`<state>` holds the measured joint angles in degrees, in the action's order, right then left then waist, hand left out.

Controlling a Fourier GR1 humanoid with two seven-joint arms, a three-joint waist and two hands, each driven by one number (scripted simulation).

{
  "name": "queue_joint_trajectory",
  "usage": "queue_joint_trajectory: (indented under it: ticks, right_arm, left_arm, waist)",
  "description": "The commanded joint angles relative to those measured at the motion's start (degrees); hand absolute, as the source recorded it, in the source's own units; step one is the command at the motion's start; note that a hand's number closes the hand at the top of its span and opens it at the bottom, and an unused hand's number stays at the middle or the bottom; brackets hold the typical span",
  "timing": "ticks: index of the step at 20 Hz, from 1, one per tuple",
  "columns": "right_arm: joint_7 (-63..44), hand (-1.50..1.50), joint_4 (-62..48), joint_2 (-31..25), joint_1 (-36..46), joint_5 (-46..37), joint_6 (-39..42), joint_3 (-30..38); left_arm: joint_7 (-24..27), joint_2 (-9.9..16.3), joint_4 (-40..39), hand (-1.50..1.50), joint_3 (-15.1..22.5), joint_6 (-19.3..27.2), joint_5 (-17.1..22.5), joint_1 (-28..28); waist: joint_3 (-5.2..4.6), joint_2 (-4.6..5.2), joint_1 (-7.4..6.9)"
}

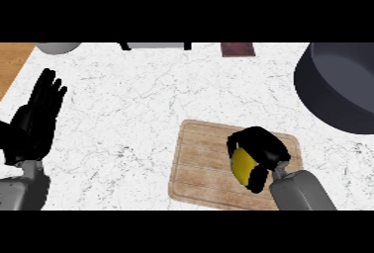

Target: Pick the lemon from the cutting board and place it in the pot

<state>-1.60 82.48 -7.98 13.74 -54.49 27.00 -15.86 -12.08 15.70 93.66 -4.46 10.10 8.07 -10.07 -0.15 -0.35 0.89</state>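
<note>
The right hand (257, 150) has its fingers curled around the yellow lemon (242, 166), over the cutting board (197, 168). The pot (343, 89) sits up and to the right, much nearer this hand. The left hand (33, 121) rests open on the far side

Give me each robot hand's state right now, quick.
Left robot hand: open, fingers up, resting at the view's left edge, holding nothing.
Right robot hand: shut on the lemon, over the cutting board.
</note>
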Motion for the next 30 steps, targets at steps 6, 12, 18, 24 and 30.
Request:
queue_joint_trajectory:
  ticks: [6, 12, 18, 24, 30]
  right_arm:
    - [-12.58, 1.5, 21.35, 5.53, -5.57, 1.97, -1.28, 4.78]
    - [-15.55, 1.5, 34.23, 7.07, -4.7, 4.45, -10.11, 14.34]
    - [-19.0, 1.5, 40.62, 5.26, -1.97, 4.03, -13.43, 21.38]
    - [-19.22, 1.5, 29.07, -2.99, 8.73, 11.52, -12.99, 36.24]
    - [-13.59, 1.5, 17.33, -7.82, 11.53, 16.59, -16.82, 40.77]
  left_arm:
    - [-0.73, -0.75, 1.62, 0.0, -0.06, 0.57, -1.23, 0.48]
    - [-0.92, -1.43, 0.68, 0.0, 0.46, 0.5, -1.28, 0.05]
    - [-2.29, -2.52, 2.4, 0.0, 1.54, 1.37, -2.39, -0.17]
    - [-1.42, -2.02, 0.09, 0.0, 0.1, -0.23, -2.03, -0.97]
    - [-0.54, -2.8, -1.11, 0.0, -0.75, -0.83, -2.23, -2.28]
  waist:
    - [0.12, 0.0, 0.02]
    - [0.15, -0.1, 0.98]
    - [0.15, 0.17, -0.27]
    - [0.16, 0.41, -0.94]
    - [0.16, 0.44, -1.06]
